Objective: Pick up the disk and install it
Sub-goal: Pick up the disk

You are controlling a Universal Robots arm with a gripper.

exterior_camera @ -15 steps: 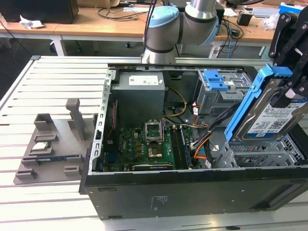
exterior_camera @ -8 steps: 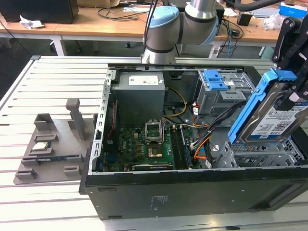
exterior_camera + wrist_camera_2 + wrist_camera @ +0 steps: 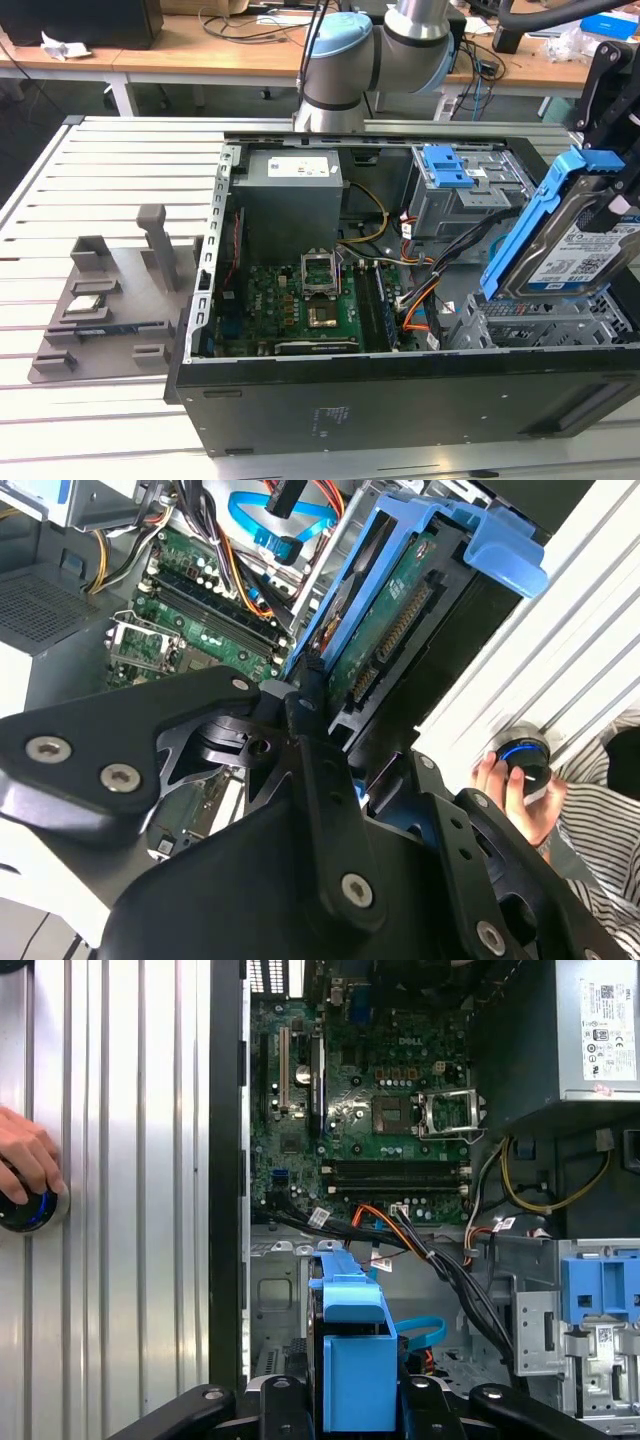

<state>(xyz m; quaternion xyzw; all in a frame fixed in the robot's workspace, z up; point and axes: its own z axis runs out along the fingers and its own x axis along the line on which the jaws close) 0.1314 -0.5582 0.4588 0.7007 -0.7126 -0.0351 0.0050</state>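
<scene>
The disk (image 3: 580, 250), clamped by the gripper (image 3: 345, 725), is held tilted over the open computer case (image 3: 400, 400), its edge cut off in the exterior view.

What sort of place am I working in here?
Likely a robotics lab or workshop: an open computer case on a slotted metal table, cable-strewn desks behind, the gripper holding the disk.
</scene>
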